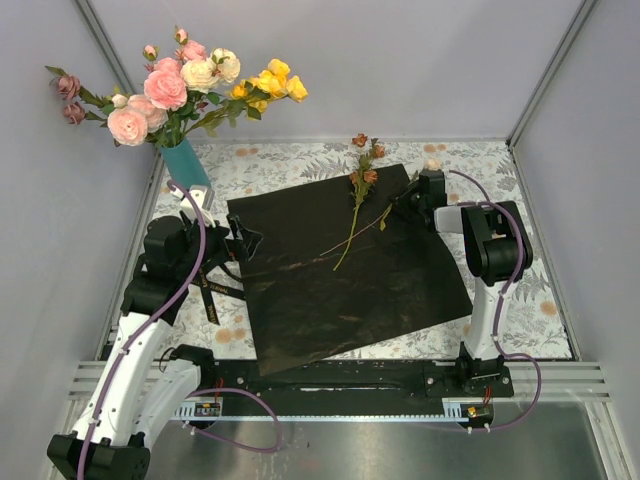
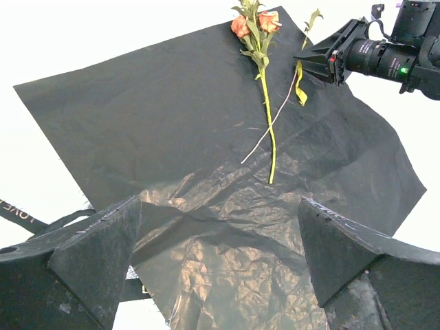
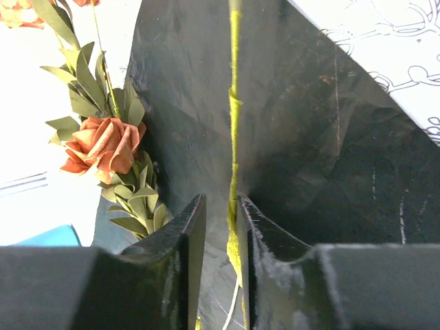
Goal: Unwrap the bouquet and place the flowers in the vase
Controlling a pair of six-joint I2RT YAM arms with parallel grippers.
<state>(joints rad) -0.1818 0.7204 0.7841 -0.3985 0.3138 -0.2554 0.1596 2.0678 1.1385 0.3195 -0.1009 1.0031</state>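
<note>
The teal vase (image 1: 186, 162) stands at the far left corner and holds several pink, cream and yellow flowers (image 1: 180, 85). The black wrapping paper (image 1: 340, 270) lies spread flat. On its far part lies one flower (image 1: 355, 215) with brownish-mauve blooms (image 2: 254, 24), and a thinner stem (image 2: 275, 120) crosses beside it. My right gripper (image 1: 400, 203) is low at the paper's far right edge. Its jaws stand narrowly open around a yellow-green stem (image 3: 234, 137) that touches the right finger, with a gap at the left one. My left gripper (image 2: 220, 240) hangs wide open over the paper's left edge, holding nothing.
A black ribbon (image 1: 208, 290) with lettering lies on the floral tablecloth (image 1: 300, 160) beside the left arm. Grey walls close in the table at the left, back and right. An orange-mauve rose with leaves (image 3: 103, 144) lies just left of the right fingers.
</note>
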